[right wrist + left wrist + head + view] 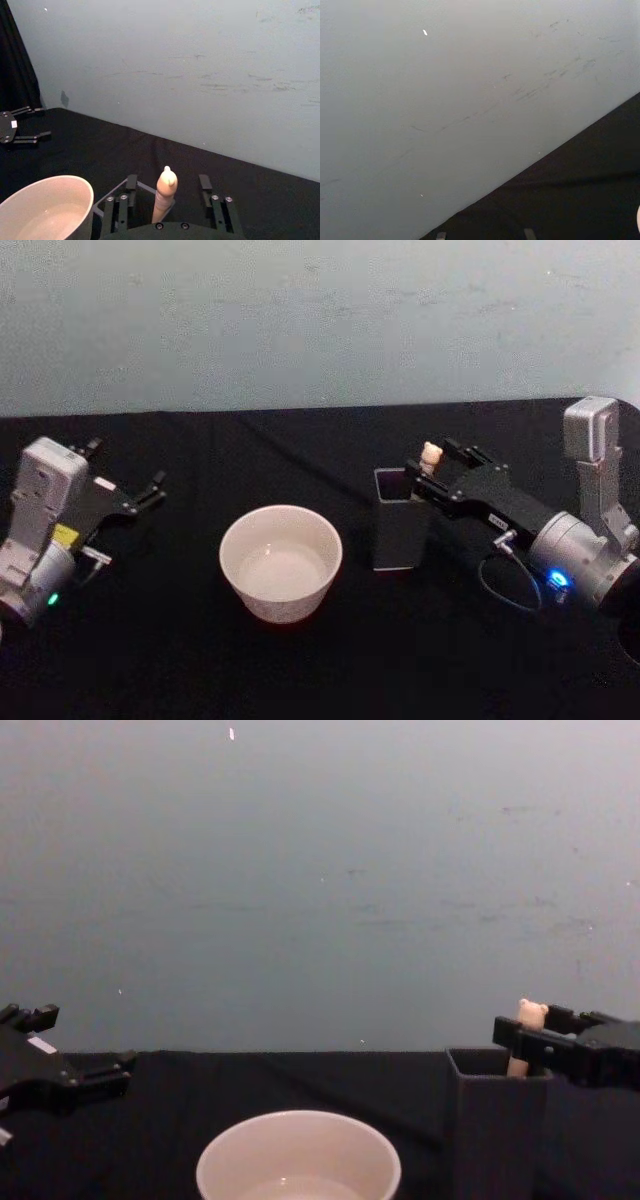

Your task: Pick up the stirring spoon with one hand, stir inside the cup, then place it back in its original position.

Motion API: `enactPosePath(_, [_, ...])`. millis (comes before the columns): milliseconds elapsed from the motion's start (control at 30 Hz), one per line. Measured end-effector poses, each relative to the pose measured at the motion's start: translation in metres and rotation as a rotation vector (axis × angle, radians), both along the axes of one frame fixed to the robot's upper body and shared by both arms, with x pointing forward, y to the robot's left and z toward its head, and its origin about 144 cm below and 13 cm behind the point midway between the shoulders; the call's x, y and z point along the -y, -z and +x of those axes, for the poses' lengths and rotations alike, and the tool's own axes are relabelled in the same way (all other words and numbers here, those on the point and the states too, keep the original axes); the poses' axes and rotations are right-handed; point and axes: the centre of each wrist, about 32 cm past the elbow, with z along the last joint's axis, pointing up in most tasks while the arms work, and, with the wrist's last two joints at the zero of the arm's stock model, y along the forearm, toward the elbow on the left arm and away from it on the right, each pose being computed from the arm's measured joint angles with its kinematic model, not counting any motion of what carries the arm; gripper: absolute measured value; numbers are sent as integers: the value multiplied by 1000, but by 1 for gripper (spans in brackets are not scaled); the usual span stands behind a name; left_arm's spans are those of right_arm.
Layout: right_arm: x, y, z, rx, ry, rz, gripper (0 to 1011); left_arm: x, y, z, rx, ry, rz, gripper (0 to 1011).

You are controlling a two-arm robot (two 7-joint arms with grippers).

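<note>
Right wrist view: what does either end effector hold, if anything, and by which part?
Nothing. The open right end effector straddles the stirring spoon's handle, gaps either side; the spoon stands in the holder. The left end effector idles open, far left.

The head view looks forward and down, taking in the left gripper [128, 462], the right gripper [433, 457] and the cup [283, 602] between them. The chest view sits lower, facing the wall [300, 870] across the table [200, 1080], sharing that cup. The right wrist view rides close behind its gripper's fingers [131, 182], the cup beside them. The left wrist view faces wall and table edge
</note>
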Motion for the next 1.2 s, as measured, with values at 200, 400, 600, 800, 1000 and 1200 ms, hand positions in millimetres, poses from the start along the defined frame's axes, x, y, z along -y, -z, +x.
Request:
enactPosePath(200, [0,0,0,1,1,0,599,0,0,0,0,0,0,1002])
enactPosePath(400, [0,0,0,1,1,0,418,0,0,0,0,0,0,1001])
enactPosePath(600, [0,0,0,1,1,0,226,0,0,0,0,0,0,1001])
enactPosePath(800, [0,0,0,1,1,0,214,0,0,0,0,0,0,1001])
enactPosePath(1000, [0,0,0,1,1,0,214,0,0,0,0,0,0,1002])
enactPosePath(1200, [0,0,0,0,1,0,214,0,0,0,0,0,0,1001])
